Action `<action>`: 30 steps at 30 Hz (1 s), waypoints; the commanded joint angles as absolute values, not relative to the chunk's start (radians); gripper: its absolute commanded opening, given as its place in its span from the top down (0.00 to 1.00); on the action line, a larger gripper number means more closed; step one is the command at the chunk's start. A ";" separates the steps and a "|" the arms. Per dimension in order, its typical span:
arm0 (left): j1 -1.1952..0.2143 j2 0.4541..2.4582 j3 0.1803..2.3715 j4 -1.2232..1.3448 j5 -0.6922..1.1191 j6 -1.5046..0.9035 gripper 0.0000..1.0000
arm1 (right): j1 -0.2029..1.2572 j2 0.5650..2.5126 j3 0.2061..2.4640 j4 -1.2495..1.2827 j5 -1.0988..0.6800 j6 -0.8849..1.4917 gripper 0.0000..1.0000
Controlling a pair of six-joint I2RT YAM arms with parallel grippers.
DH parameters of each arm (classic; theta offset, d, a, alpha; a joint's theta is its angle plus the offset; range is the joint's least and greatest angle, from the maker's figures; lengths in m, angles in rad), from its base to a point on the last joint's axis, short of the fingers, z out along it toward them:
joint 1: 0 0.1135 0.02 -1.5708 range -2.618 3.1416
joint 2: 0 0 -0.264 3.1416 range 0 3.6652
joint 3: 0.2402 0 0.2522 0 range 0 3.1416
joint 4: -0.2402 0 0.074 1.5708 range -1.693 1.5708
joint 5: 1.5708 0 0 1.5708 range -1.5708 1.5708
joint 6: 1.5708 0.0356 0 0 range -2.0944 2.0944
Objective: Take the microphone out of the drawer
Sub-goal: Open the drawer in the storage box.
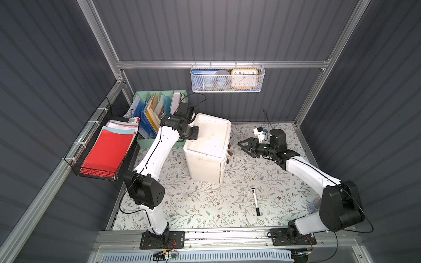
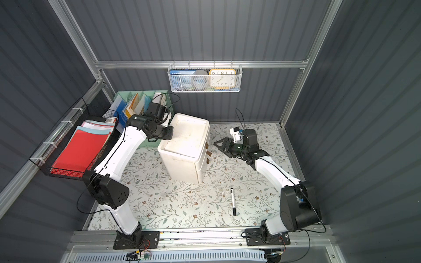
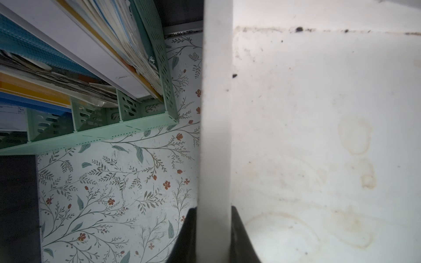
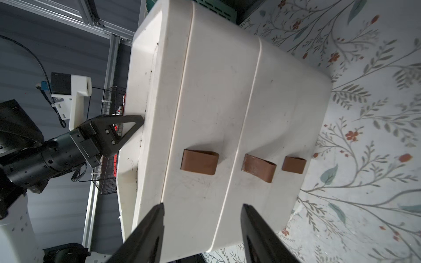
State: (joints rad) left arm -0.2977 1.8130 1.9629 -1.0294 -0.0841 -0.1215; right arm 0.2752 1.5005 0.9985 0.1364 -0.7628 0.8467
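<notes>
Floral tabletop (image 1: 205, 205): left gripper (image 3: 214, 208) pinches cabinet rim (image 3: 216, 113); right gripper (image 4: 203, 205), spread, faces drawers (image 4: 218, 102).

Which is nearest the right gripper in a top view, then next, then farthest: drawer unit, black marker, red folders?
From the right gripper:
1. drawer unit, right before its fingertips.
2. black marker, lying toward the front.
3. red folders, far past the drawer unit, on the robot's left.

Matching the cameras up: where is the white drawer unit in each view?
Top view: drawer unit at centre.
Top view: drawer unit left of centre.
Left wrist: drawer unit fills the right half.
Right wrist: drawer unit fills the middle.
Shared landmark: floral table cover.
</notes>
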 commanded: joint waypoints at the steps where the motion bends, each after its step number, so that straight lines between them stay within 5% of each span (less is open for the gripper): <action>1: -0.284 1.777 1.938 -0.973 -0.195 -0.191 0.96 | 0.305 1.560 0.975 0.311 -0.827 0.940 0.46; 16: -0.284 1.784 1.924 -0.951 -0.140 -0.239 0.96 | 0.311 1.737 0.980 0.693 -0.834 1.153 0.52; 30: -0.284 1.791 1.916 -0.929 -0.115 -0.267 0.96 | 0.333 1.780 0.983 0.788 -0.853 1.221 0.58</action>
State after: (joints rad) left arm -0.2985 1.8015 1.9373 -1.0027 -0.0822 -0.1448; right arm 0.3168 1.7897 0.9688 0.7277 -0.8200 1.1995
